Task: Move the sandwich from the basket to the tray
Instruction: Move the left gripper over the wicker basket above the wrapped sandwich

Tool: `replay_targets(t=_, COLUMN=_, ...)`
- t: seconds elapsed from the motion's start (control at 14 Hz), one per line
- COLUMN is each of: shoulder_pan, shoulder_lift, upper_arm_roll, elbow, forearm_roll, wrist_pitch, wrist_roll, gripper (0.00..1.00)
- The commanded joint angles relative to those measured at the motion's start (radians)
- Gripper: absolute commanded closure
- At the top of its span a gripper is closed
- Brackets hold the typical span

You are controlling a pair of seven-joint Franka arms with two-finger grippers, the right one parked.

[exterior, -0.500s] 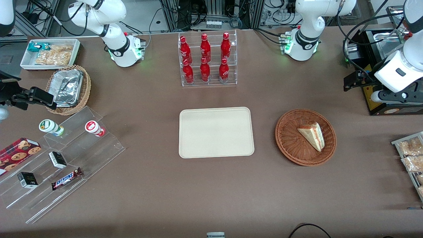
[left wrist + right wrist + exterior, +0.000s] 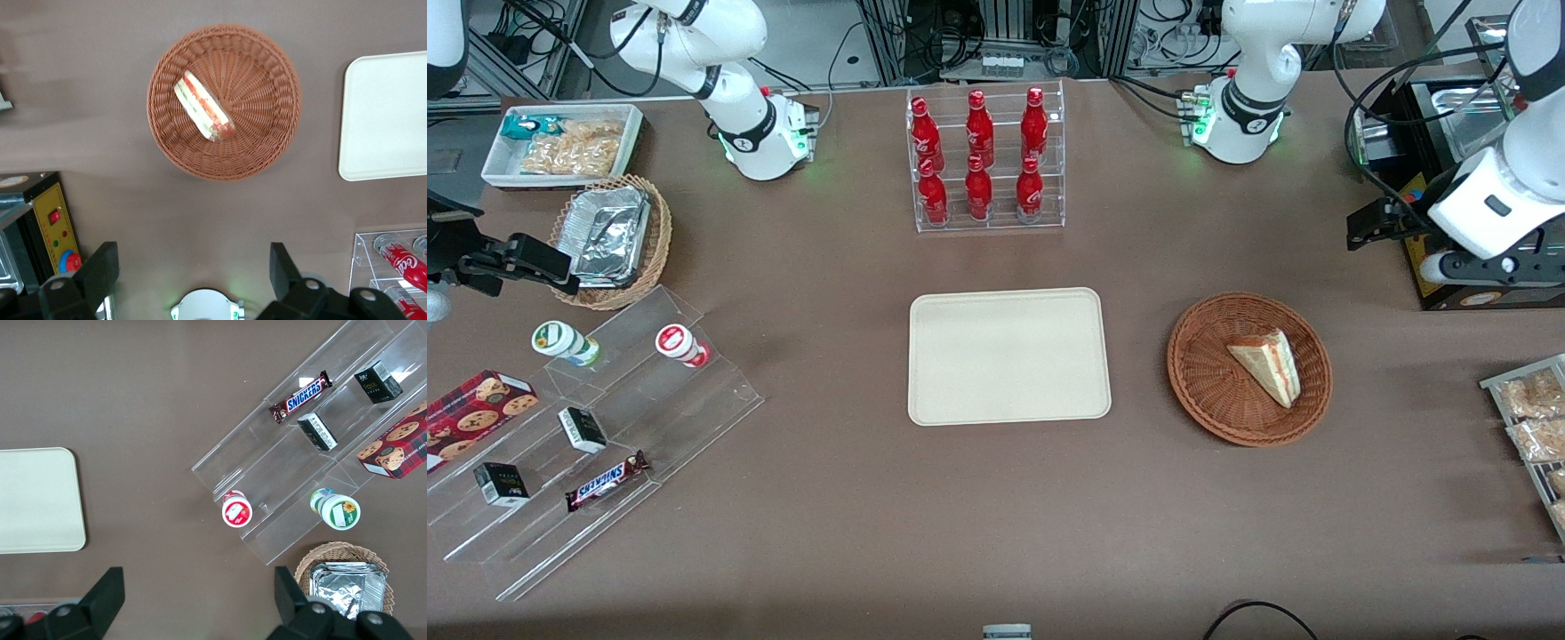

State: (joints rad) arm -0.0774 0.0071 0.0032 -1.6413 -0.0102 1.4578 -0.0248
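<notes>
The sandwich (image 2: 1267,365) lay in the basket (image 2: 1202,373), beside the bare tray (image 2: 1009,356). Farther from the camera, the gripper (image 2: 193,270) hung above the table with its fingers spread, holding nothing. A crooked descent could crush the soft bread.

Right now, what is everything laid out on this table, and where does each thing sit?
sandwich: one, pale wedge, in the basket.
basket: one, reddish-brown wicker, toward the working arm's end.
tray: one, cream, mid-table, bare.
cola bottles: six, red, in a clear rack.
foil containers: silver, in a tan basket.
Snickers bar: one, on clear steps.
gripper: one, black fingers open, above the table, not over the basket.
</notes>
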Motion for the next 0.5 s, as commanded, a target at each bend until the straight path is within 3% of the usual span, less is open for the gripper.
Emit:
replay_targets(t=0.0, shoulder_pan=-0.008, shoulder_lift=0.014, upper_arm_roll=0.008, elbow=-0.067, forearm_roll=0.010, wrist_pitch=0.028, wrist_roll=-0.021, gripper=0.00)
replay_targets(t=0.43, shoulder_pan=-0.007, shoulder_lift=0.005, upper_arm_roll=0.009, elbow=-0.359, forearm_roll=0.010, wrist_pitch=0.353, wrist_roll=-0.023, gripper=0.00)
